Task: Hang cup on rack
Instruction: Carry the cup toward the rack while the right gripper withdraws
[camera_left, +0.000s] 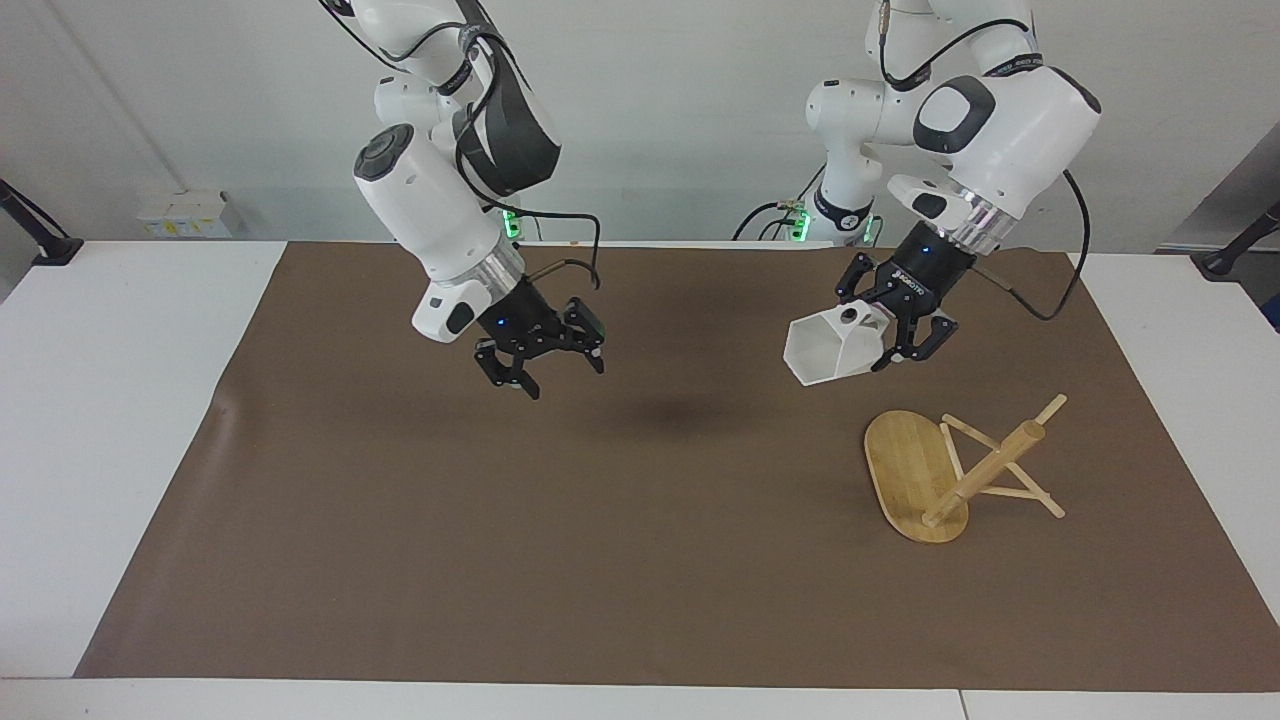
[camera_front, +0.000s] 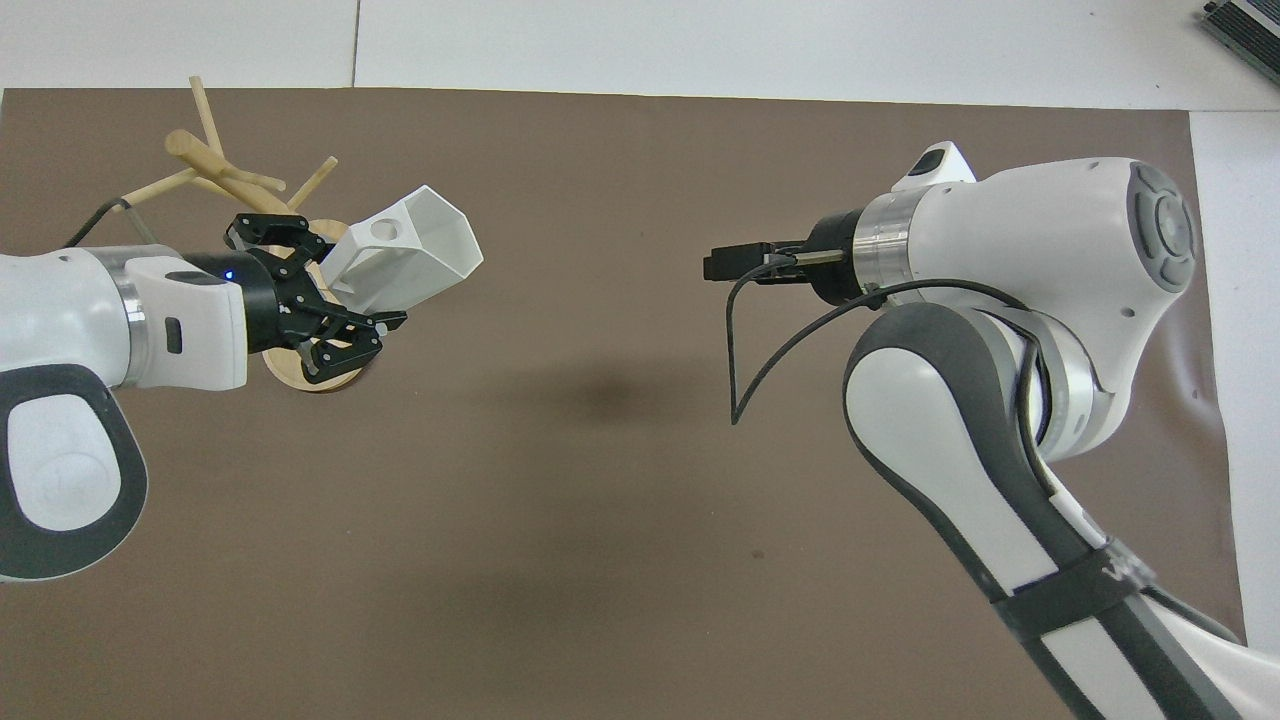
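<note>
My left gripper (camera_left: 897, 335) is shut on the closed end of the white faceted cup (camera_left: 830, 350) and holds it in the air over the mat, beside the rack. The cup's open mouth points toward the right arm's end. In the overhead view the cup (camera_front: 412, 258) and my left gripper (camera_front: 345, 300) cover part of the rack's base (camera_front: 300, 378). The bamboo rack (camera_left: 985, 468) stands upright, with its oval base (camera_left: 905, 465) flat on the mat and its post pointing up. My right gripper (camera_left: 540, 368) is open and empty over the mat's middle, also shown in the overhead view (camera_front: 715, 266).
A brown mat (camera_left: 500, 520) covers most of the white table (camera_left: 110, 400). The right gripper's black cable (camera_front: 740, 350) hangs in a loop under its wrist.
</note>
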